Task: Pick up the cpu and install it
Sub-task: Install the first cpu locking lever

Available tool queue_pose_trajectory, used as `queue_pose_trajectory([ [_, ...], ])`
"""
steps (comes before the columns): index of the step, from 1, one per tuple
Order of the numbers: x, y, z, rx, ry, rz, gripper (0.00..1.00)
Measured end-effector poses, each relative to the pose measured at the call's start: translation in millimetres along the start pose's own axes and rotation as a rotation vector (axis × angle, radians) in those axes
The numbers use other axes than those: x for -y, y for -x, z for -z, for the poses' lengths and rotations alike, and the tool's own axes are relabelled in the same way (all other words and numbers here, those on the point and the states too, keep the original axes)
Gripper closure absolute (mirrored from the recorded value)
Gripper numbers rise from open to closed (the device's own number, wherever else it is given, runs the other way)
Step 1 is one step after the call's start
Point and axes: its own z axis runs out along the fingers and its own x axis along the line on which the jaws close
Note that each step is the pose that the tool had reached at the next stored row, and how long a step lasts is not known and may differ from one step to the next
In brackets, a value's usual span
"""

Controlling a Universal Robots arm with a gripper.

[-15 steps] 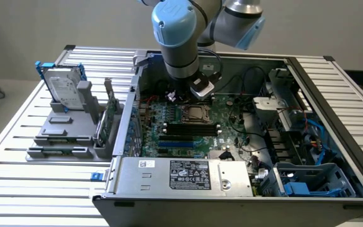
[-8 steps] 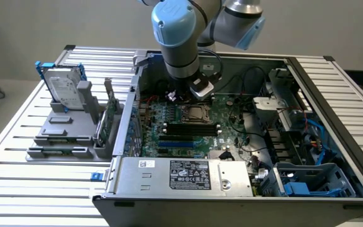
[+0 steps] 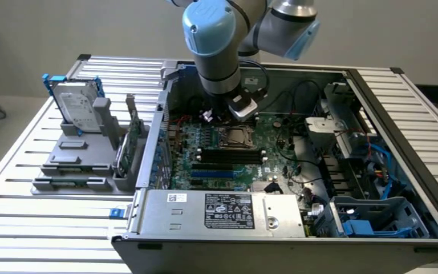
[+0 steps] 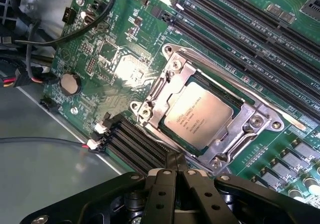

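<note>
The cpu (image 4: 200,115) has a smooth, satiny metal top; its socket frame (image 4: 246,125) is shiny bare metal.

Exterior: high, angled down into open case (image 3: 401,171).
Wrist: close above board (image 4: 115,59).
Shared: socket (image 3: 235,136).

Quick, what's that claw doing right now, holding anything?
Gripper: shut, holding nothing; the cpu sits in its socket.

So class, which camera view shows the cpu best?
The wrist view: the cpu lies close up, seated in its metal-framed socket, printed top readable. The exterior view shows it as a small square beneath the arm.
</note>
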Motion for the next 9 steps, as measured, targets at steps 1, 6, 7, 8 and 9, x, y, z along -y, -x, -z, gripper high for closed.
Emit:
queue_pose_trajectory([
  [1,0.1,-0.2,-0.1,-0.0007,0.0017,-0.005,0.89],
  [6,0.2,-1.2,-0.7,-0.0042,0.0097,-0.026,0.89],
  [7,0.2,-1.4,-0.9,-0.0049,0.0113,-0.031,0.89],
  [8,0.1,-1.6,-1.0,-0.0056,0.0129,-0.035,0.89],
  [9,0.1,-1.9,-1.1,-0.0063,0.0147,-0.040,0.89],
])
